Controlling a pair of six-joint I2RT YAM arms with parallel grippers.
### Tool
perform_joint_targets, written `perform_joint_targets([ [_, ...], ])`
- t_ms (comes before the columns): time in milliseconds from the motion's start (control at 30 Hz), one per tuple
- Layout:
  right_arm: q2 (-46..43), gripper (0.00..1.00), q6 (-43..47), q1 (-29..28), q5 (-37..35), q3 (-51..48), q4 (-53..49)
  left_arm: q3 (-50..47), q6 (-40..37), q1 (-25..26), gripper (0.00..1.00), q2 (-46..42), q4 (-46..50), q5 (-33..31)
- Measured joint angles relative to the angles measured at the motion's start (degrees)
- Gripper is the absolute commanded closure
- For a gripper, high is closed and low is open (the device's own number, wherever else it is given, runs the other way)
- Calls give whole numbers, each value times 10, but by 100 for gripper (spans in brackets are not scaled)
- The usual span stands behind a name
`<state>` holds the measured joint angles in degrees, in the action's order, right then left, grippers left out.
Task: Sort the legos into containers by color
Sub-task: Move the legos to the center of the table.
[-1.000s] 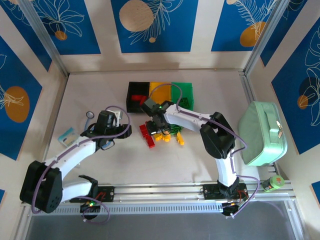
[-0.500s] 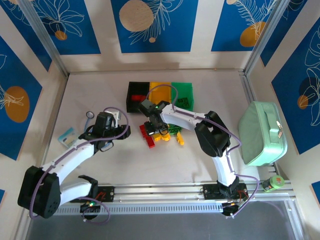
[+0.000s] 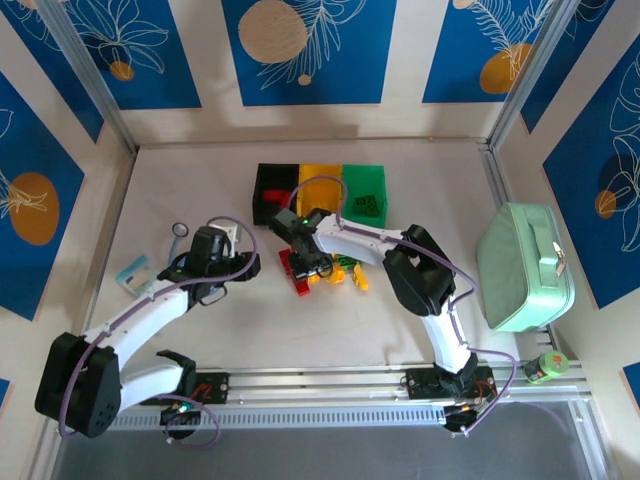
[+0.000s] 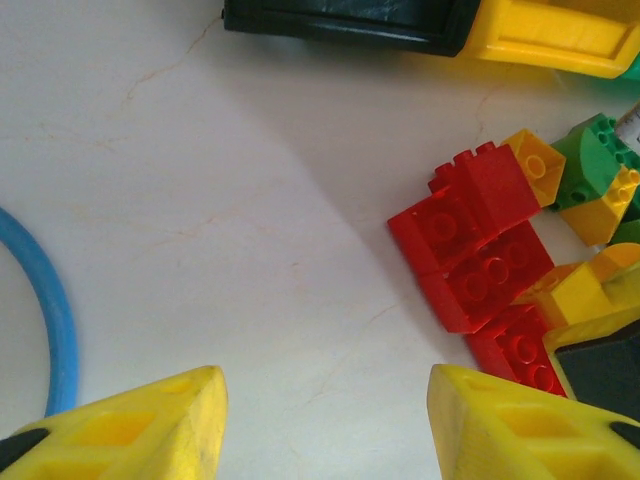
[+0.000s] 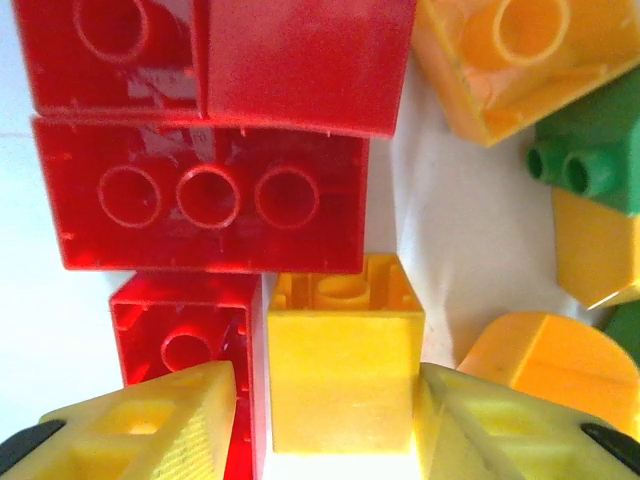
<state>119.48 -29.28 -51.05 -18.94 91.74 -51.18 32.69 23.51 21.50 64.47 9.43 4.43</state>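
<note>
From above, the three joined containers sit at the far middle of the table (image 3: 200, 330): the black bin (image 3: 270, 190), the yellow bin (image 3: 320, 178) and the green bin (image 3: 366, 192) in a row. The legos (image 3: 325, 270) lie in a loose pile just in front of them. The right gripper (image 3: 312, 262) is down over the pile's left part, while the left gripper (image 3: 245, 265) hangs to the left of the pile, apart from it. A mint-green case (image 3: 525, 265) rests at the right edge. In the left wrist view, the two yellow fingers (image 4: 130, 430) stand well apart with only bare table between them, holding nothing. Red bricks (image 4: 480, 250) lie ahead to the right, and a blue ring (image 4: 50, 300) curves at the left. In the right wrist view, the fingers (image 5: 150, 420) sit partly open on either side of a yellow brick (image 5: 345, 360). One finger is against its side and the other leaves a thin gap, so the brick is not clamped. A long red brick (image 5: 200, 200) lies just beyond it.
</note>
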Motion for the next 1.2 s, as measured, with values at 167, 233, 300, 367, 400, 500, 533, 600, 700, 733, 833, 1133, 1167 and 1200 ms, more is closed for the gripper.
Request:
perform_joint_targets([
  [167,0,57,-16,0,3,-9,5,-5,1,0,45,-3,0,0],
  [233,0,60,-20,0,3,-9,7,-5,2,0,45,-3,0,0],
  [300,0,62,-23,0,3,-9,6,-5,2,0,45,-4,0,-2],
  [367,-2,63,-25,0,3,-9,6,-5,2,0,45,-7,0,-2],
  [400,-3,63,-25,0,3,-10,7,-5,2,0,45,-8,0,-2],
  [500,-6,60,-25,2,3,-15,9,-5,2,0,45,-9,0,-4],
  [533,-7,59,-26,3,3,-16,9,-5,2,0,45,-9,0,-4],
  [600,-9,59,-28,6,3,-20,10,-5,2,0,45,-9,0,-4],
  [700,-12,59,-30,15,3,-24,12,-5,2,0,45,-9,0,-4],
  [733,-12,59,-31,19,3,-25,12,-5,1,0,45,-9,0,-4],
  [833,-12,59,-33,30,5,-25,13,-5,1,0,45,-9,0,-4],
  [1133,-13,54,-36,43,12,-25,17,-5,1,0,45,-9,0,-4],
  [1167,-13,54,-38,44,14,-25,19,-5,1,0,45,-9,0,-4],
  [1200,-14,54,-38,45,14,-25,21,-5,1,0,45,-9,0,-4],
])
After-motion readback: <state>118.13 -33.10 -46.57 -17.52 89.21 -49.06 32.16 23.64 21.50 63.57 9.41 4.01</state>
